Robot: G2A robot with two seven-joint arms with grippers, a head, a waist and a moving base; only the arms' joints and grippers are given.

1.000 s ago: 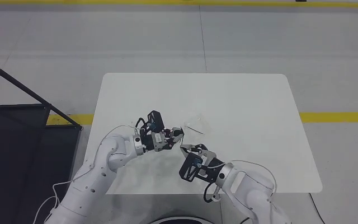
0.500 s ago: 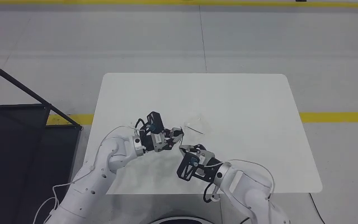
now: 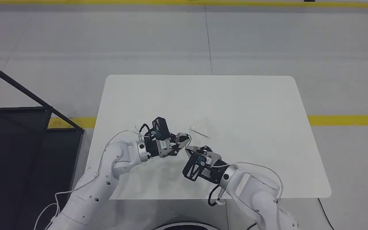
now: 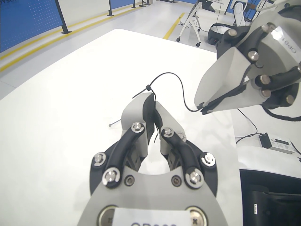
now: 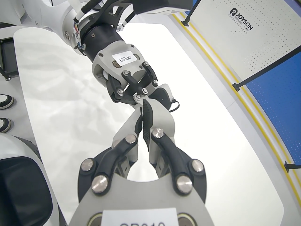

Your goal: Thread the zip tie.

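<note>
The black zip tie [image 4: 180,88] hangs in the air between the two grippers, above the near part of the white table [image 3: 259,103]. In the left wrist view its strap rises out of the left gripper [image 4: 152,99], whose fingers are clamped on it, to the small blocky head just beyond the fingertips. A short stub sticks out of the head, pointing away from the right gripper [image 4: 202,109]. From the head the long strap climbs, bends over in an arch and drops to the right gripper, whose fingertips are pinched together on its far end. The tie's long axis therefore runs from one gripper across to the other, bowed upward rather than straight.

A thin dark sliver [image 4: 114,123] lies flat on the table beyond the left gripper, apart from both grippers.

Compared with the top view a second ago, the two grippers stand slightly closer to one another. The right arm's wrist has edged toward the left gripper, and the left gripper has shifted a little toward the table's near edge. The sliver lies where it did.

Each gripper's base carries a white sticker [image 5: 124,58] with a short dark printed code. In the room behind, a white panel [image 5: 244,36] bears a dark logo with lettering.
</note>
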